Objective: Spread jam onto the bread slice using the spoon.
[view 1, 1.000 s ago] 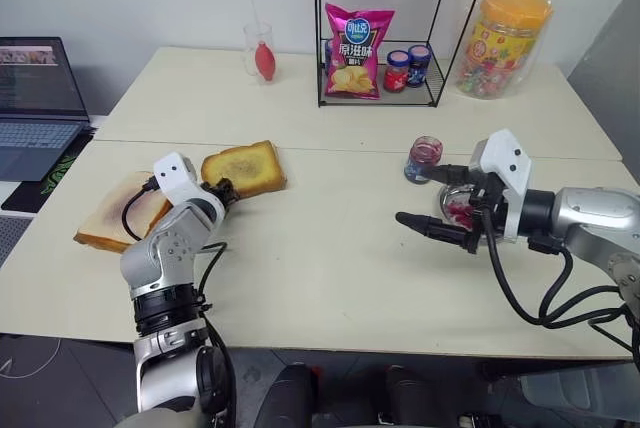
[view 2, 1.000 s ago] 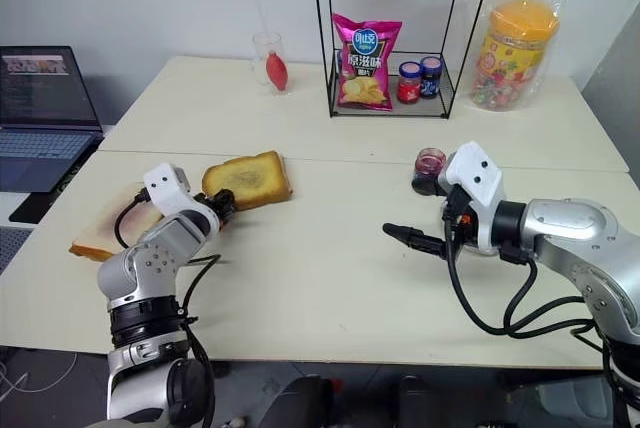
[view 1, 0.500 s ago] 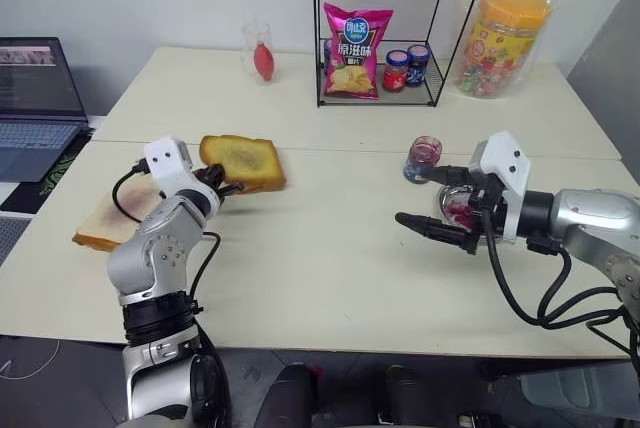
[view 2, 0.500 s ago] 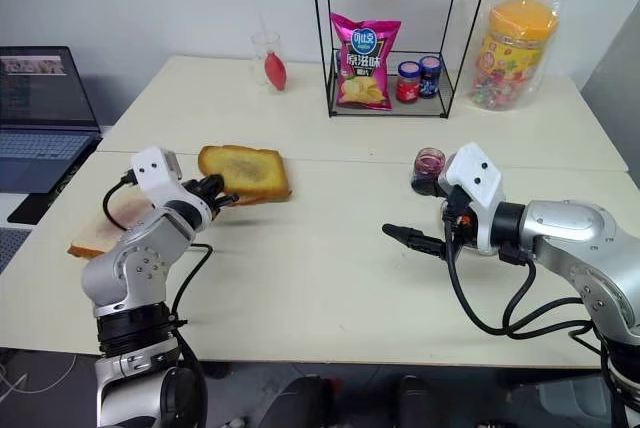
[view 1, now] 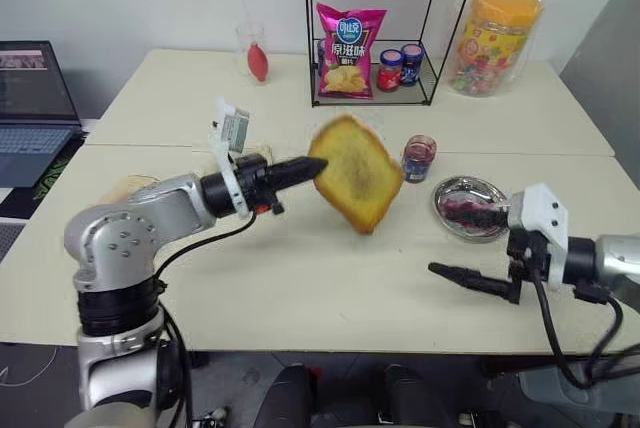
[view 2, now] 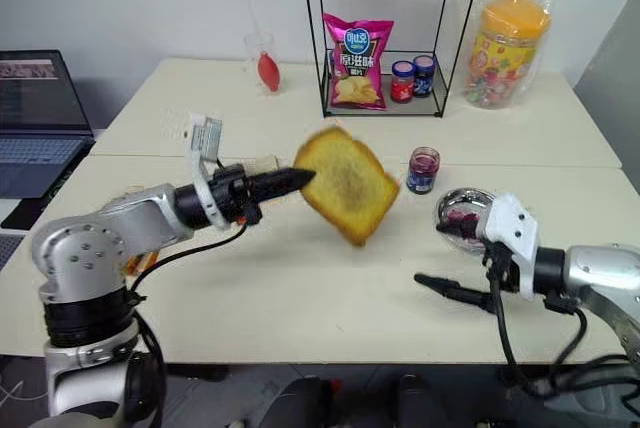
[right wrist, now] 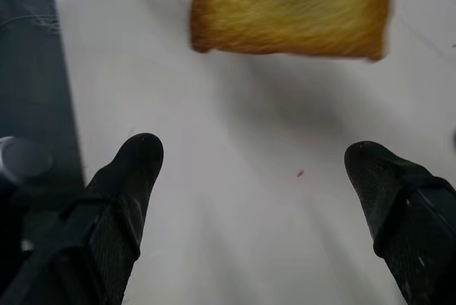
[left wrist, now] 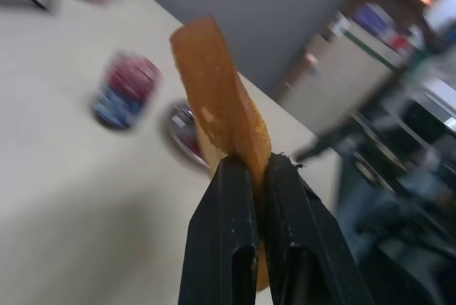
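My left gripper (view 1: pixel 305 166) is shut on one corner of the bread slice (view 1: pixel 358 186), a thick golden toast with a browner centre. The slice hangs tilted in the air over the middle of the table. In the left wrist view the black fingers (left wrist: pixel 235 198) pinch its edge (left wrist: pixel 214 84). The small glass jar of dark red jam (view 1: pixel 419 157) stands just right of the slice. My right gripper (right wrist: pixel 256 155) is open and empty, well above the table near its front right, pointing at the slice (right wrist: pixel 288 6); both fingertips show. I cannot make out the spoon.
A shallow metal dish (view 1: pixel 462 191) with red smears sits right of the jam jar. Pale slices (view 1: pixel 125 188) lie at the left behind my left arm. At the back stand a wire shelf with a chips bag (view 1: pixel 345 48) and two small jars (view 1: pixel 398 66), a candy jar (view 1: pixel 495 38), a glass (view 1: pixel 255 53) and a laptop (view 1: pixel 30 98).
My left gripper shut on the bread slice, lifted it off the table and swung it right to the middle, tilted. My right gripper drew back toward the front right edge, still open.
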You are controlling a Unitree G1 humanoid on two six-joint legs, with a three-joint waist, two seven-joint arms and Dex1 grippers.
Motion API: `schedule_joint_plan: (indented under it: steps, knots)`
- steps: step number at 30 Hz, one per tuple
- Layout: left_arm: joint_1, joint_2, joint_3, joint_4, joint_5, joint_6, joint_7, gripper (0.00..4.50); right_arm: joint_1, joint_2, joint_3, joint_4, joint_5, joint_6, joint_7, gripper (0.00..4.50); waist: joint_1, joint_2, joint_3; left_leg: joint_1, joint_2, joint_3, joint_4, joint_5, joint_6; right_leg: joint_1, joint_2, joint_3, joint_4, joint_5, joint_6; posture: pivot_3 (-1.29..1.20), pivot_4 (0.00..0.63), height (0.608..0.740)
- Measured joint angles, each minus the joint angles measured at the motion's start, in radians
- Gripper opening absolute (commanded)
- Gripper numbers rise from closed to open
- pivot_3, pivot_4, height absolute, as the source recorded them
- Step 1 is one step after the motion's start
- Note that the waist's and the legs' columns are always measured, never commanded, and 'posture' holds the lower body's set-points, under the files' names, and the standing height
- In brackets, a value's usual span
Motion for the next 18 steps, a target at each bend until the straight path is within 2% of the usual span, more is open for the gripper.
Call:
schedule_joint_plan:
  steps: [3,6,9,11,15,18]
  knots:
    - [0.086,0.125,-0.109,-0.07,0.005,0.018,-0.127,0.02,0.03,-0.007,-0.044,-0.033,0.044,0.014,0.014,4.5,-0.002,0.0,0.0,0.0,0.0,0.0,0.0,0.0,0.0,0.0,0.0,0.0,0.0,0.0,0.0,0.0,0.15,0.74]
    - [0.129,0.204,-0.262,-0.096,0.111,-0.05,-0.25,0.02,0.079,-0.022,-0.072,-0.056,0.067,0.016,0.037,4.5,0.006,0.0,0.0,0.0,0.0,-0.001,0.0,0.0,0.0,0.0,-0.001,0.0,0.0,-0.002,-0.005,0.0,0.15,0.74]
    - [0.117,0.215,-0.375,-0.058,0.248,-0.178,-0.323,0.02,0.108,-0.026,-0.075,-0.079,0.067,0.012,0.049,4.5,0.019,0.0,0.0,0.0,0.0,0.0,0.0,0.0,0.0,0.0,-0.001,0.0,-0.002,-0.002,-0.009,0.0,0.15,0.74]
    - [0.064,0.206,-0.5,0.008,0.412,-0.337,-0.382,0.02,0.121,-0.026,-0.073,-0.087,0.06,0.009,0.043,4.5,0.022,0.001,0.0,-0.001,-0.001,0.0,0.0,0.0,0.001,0.001,-0.001,0.0,-0.003,-0.002,-0.009,0.0,0.15,0.74]
    - [-0.021,0.116,-0.604,0.16,0.595,-0.531,-0.405,0.02,0.121,-0.014,-0.059,-0.096,0.04,-0.007,0.017,4.5,0.021,0.0,0.0,-0.003,-0.001,0.0,0.0,0.0,0.002,0.0,-0.002,0.0,-0.004,-0.001,-0.006,0.0,0.15,0.74]
    - [-0.067,0.091,-0.636,0.289,0.72,-0.676,-0.431,0.02,0.128,-0.009,-0.049,-0.102,0.03,-0.009,-0.001,4.5,0.016,0.0,0.0,-0.002,0.0,0.001,-0.001,0.0,0.002,-0.001,-0.001,0.0,-0.003,0.0,-0.004,0.0,0.15,0.74]
